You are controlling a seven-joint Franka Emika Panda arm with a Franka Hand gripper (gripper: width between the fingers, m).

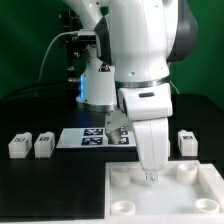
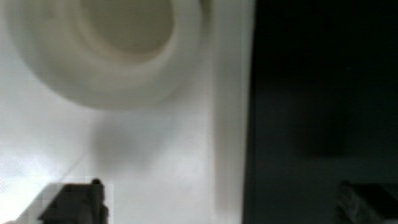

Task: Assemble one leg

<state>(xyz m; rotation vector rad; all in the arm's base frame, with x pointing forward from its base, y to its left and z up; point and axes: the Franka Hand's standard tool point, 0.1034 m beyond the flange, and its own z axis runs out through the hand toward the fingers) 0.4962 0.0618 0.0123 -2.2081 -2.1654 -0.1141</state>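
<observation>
Black table (image 1: 30, 190). Nearest, the white panel (image 1: 195, 198) lies flat. The gripper (image 1: 150, 180) hangs low over it, near a round socket (image 2: 125, 40), fingers (image 2: 71, 205) wide apart and empty. Beyond, one leg (image 1: 186, 142) stands at the exterior view's right and two others (image 1: 18, 146) (image 1: 44, 146) at its left, with the marker board (image 1: 95, 138) between them.

White arm (image 1: 140, 50), blk table (image 1: 45, 195). Legs (image 1: 19, 146) white w/ blk-&-white tags; panel (image 1: 165, 185) plain white; marker board (image 1: 95, 137) white w/ blk squares.

white socketed panel (image 1: 190, 196), marker board (image 1: 72, 139), black table (image 1: 50, 188)
</observation>
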